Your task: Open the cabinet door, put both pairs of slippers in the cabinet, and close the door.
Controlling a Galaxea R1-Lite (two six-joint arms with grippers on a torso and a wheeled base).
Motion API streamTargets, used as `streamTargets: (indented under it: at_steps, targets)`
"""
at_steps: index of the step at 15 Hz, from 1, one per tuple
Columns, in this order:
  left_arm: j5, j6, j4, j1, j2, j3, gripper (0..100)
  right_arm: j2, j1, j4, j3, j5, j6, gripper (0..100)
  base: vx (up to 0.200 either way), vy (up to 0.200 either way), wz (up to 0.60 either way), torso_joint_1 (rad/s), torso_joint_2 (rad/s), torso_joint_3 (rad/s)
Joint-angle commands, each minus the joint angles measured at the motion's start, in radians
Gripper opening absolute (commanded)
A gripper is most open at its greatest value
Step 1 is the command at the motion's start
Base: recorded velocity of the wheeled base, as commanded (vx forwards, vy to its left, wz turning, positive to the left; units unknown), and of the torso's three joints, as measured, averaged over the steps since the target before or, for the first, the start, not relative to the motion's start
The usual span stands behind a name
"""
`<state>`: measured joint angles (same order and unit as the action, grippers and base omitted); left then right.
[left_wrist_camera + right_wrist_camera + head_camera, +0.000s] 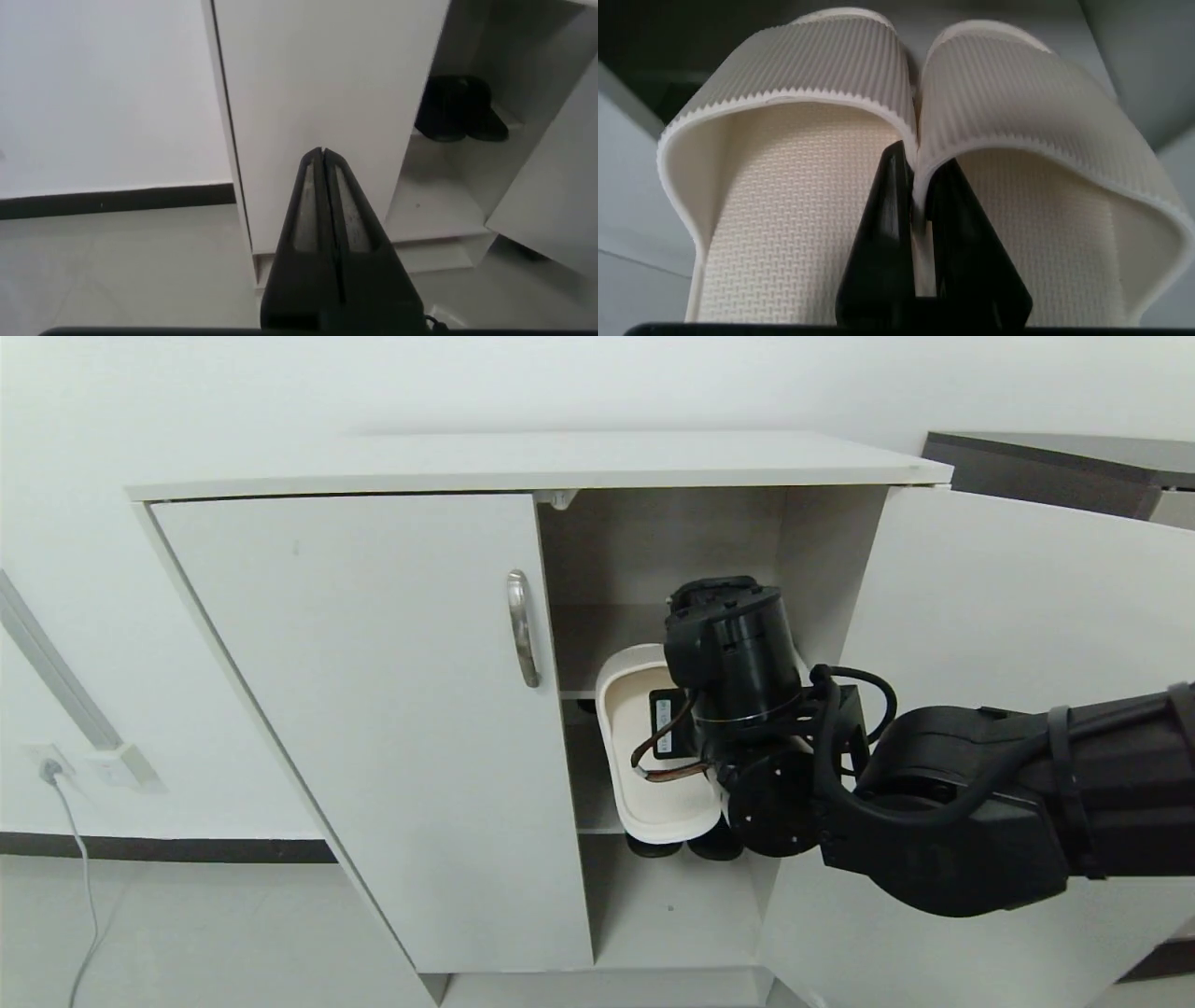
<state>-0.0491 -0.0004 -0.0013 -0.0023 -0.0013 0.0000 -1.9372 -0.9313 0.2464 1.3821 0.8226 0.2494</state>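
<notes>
In the head view we see one white cabinet (pixel 523 457) with two doors. The left door (pixel 373 709) is shut and carries one metal handle (pixel 523 627). The right door (pixel 1008 607) stands wide open. The right arm (pixel 980 821) reaches into the open side and holds one pair of cream slippers (pixel 653 803) upright in front of the shelves. Two black slippers (pixel 658 846) peek out just under them. The cabinet stands against a white wall (pixel 112 420) on a pale floor (pixel 187 933), with a dark skirting (pixel 168 848) between them. A socket (pixel 49 765) with a cable sits low on the wall.

In the left wrist view, the left gripper (pixel 322 159) is pressed fully closed on nothing. It hangs low in front of the shut door. We count two black slippers side by side on the lower shelf (pixel 439 149).

In the right wrist view, the right gripper (pixel 920 168) is clamped on the touching inner edges of the two cream slippers. It pinches them together at the straps.
</notes>
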Motion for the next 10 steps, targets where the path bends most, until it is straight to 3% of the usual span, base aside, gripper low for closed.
streamTargets:
  at_steps: [1,4,10]
  targets:
    - [0.0,-0.001,0.0,0.001,0.001,0.0,0,0.001,0.0,0.001,0.0,0.0,-0.001,0,0.2,0.0,0.0,0.007,0.01,0.002]
    - [0.0,-0.001,0.0,0.002,0.001,0.0,0,-0.028,0.005,0.005,0.014,0.0,-0.004,0,0.2,0.0,0.0,0.002,0.0,0.002]
    - [0.0,-0.003,0.0,0.002,0.001,0.0,0,-0.17,0.072,0.017,0.195,-0.011,-0.032,0,0.0,0.0,0.0,0.0,0.0,0.0]
